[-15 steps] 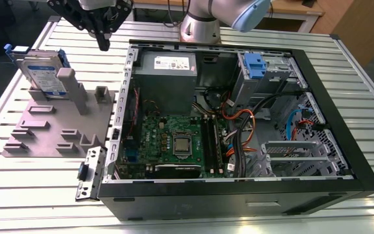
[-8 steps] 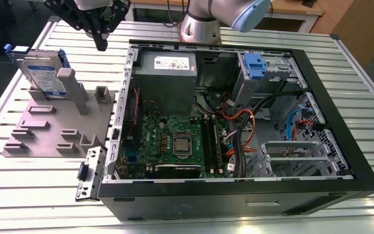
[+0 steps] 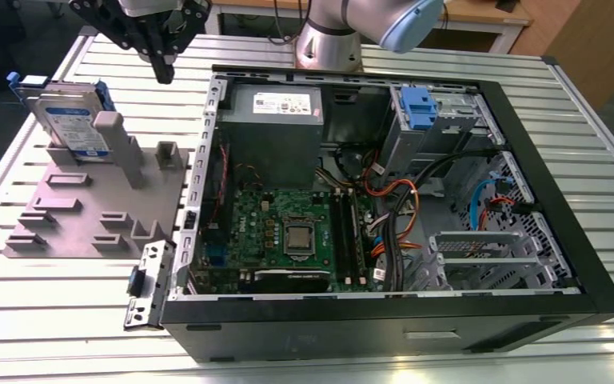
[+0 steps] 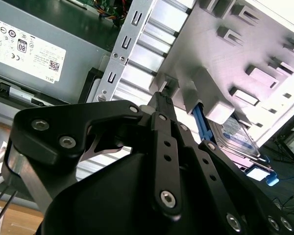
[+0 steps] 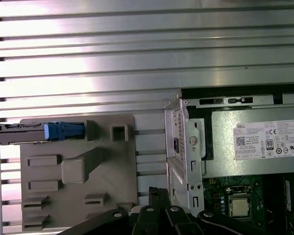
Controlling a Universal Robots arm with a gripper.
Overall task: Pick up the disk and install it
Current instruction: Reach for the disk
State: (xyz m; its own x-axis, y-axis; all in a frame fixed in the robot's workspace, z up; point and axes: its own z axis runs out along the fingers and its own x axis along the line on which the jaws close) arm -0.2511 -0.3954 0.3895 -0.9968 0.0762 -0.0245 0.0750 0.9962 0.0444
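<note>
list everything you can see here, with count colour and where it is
disk: one, silver with blue frame, standing on edge in the fixture at the exterior view's left
fixture: one, grey, on the table beside the case
case: one, black, open, lying on the table
power supply: one, grey, in the case's far corner nearest the fixture
motherboard: one, green, on the case floor
clip: one, blue, in the drive bay at the case's far side
cables: several, orange and black, between motherboard and bay
table: one, silver slats, under everything
arm: one, silver and blue, behind the case
gripper: one, black, shut and empty, above the gap between fixture and case
</note>
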